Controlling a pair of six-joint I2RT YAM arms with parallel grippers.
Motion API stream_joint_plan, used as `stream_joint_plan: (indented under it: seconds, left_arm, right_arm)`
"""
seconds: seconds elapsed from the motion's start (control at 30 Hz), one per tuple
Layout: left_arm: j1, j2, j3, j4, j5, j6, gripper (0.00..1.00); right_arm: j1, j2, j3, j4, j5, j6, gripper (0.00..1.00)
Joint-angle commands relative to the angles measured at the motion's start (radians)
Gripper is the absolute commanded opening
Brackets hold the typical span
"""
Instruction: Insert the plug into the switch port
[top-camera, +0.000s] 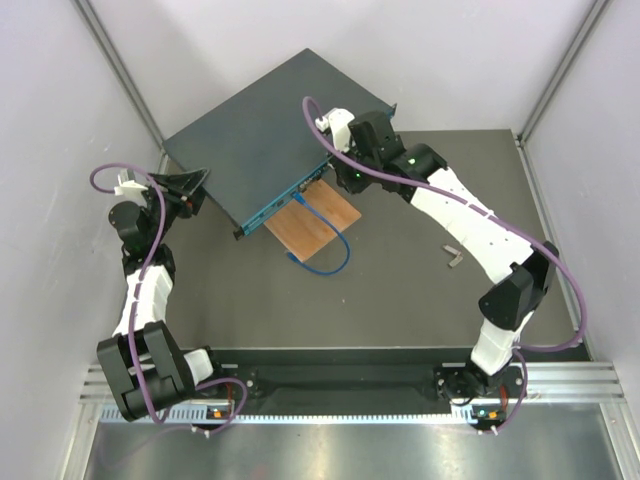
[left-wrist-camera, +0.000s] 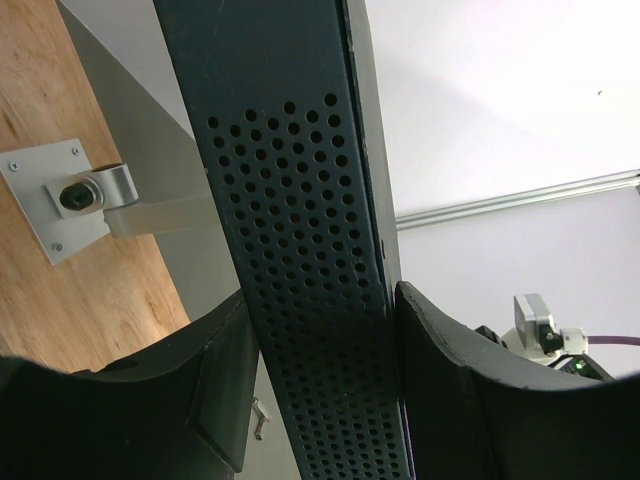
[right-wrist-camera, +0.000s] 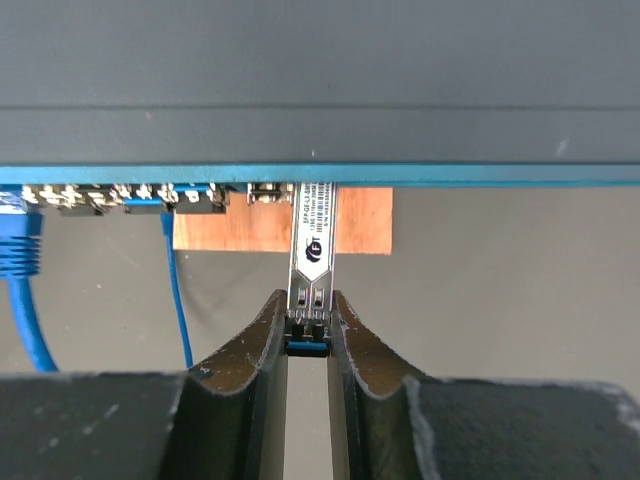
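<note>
The switch (top-camera: 265, 135) is a dark blue-teal box held up above the back of the table, its teal port face (right-wrist-camera: 320, 176) turned towards my right arm. My right gripper (right-wrist-camera: 308, 312) is shut on the rear end of a slim silver plug (right-wrist-camera: 312, 250). The plug's front end sits in the port row at the face's lower edge. In the top view this gripper (top-camera: 325, 178) is at the port face. My left gripper (left-wrist-camera: 320, 300) is shut on the switch's perforated side wall (left-wrist-camera: 300, 250), one finger on each side, at the box's left corner (top-camera: 192, 188).
A small brown wooden board (top-camera: 318, 222) lies under the port face. A blue cable (top-camera: 325, 255) is plugged in left of the plug (right-wrist-camera: 20, 260) and loops over the board. A small silver part (top-camera: 453, 256) lies on the mat to the right. Grey walls close in on both sides.
</note>
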Motion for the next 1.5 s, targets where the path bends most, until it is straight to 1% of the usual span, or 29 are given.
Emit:
stream_joint_plan:
  seconds: [0.0,0.13,0.3,0.47,0.67,0.9,1.07,1.17,1.2,1.27,1.3,1.37,1.4,1.47]
  left_arm:
    - [-0.062,-0.010,0.007,0.000,0.080,0.140,0.00]
    - [-0.059,-0.008,0.008,-0.005,0.080,0.141,0.00]
    - [-0.062,-0.005,0.010,-0.003,0.075,0.138,0.00]
    - [-0.062,-0.008,0.011,-0.005,0.080,0.141,0.00]
    - [-0.062,-0.007,0.005,-0.008,0.074,0.146,0.00]
    - [-0.062,-0.007,0.005,-0.008,0.077,0.148,0.00]
    - [-0.062,-0.005,0.008,-0.012,0.077,0.148,0.00]
    - [-0.062,-0.003,0.010,-0.014,0.075,0.149,0.00]
    - [-0.064,-0.003,0.011,-0.015,0.075,0.148,0.00]
    - [-0.062,-0.003,0.011,-0.015,0.077,0.149,0.00]
    - [-0.062,-0.002,0.013,-0.017,0.075,0.149,0.00]
    - [-0.064,0.000,0.014,-0.017,0.077,0.151,0.00]
    - [-0.062,0.000,0.016,-0.019,0.077,0.152,0.00]
    - [-0.062,0.000,0.019,-0.019,0.077,0.152,0.00]
  right_arm:
    - [0.017,-0.012,0.087,0.040,-0.080,-0.010,0.00]
    - [0.017,-0.016,0.090,0.043,-0.088,-0.010,0.00]
    - [0.017,-0.007,0.053,0.058,-0.099,-0.019,0.00]
    - [0.017,0.002,0.003,0.098,-0.099,-0.026,0.00]
    - [0.017,-0.025,-0.043,0.196,-0.082,-0.035,0.00]
    - [0.021,-0.019,-0.034,0.238,-0.117,-0.038,0.00]
    - [0.019,0.011,0.015,0.233,-0.137,-0.050,0.00]
    - [0.016,0.013,0.023,0.215,-0.129,-0.062,0.13]
    - [0.019,0.008,0.016,0.209,-0.128,-0.066,0.20]
    - [0.014,-0.015,-0.008,0.201,-0.125,-0.079,0.26]
    - [0.011,-0.024,-0.019,0.196,-0.122,-0.082,0.32]
    - [0.004,-0.053,-0.051,0.187,-0.114,-0.090,0.37]
    - [0.001,-0.061,-0.060,0.178,-0.114,-0.095,0.41]
    - [-0.013,-0.087,-0.088,0.163,-0.114,-0.098,0.47]
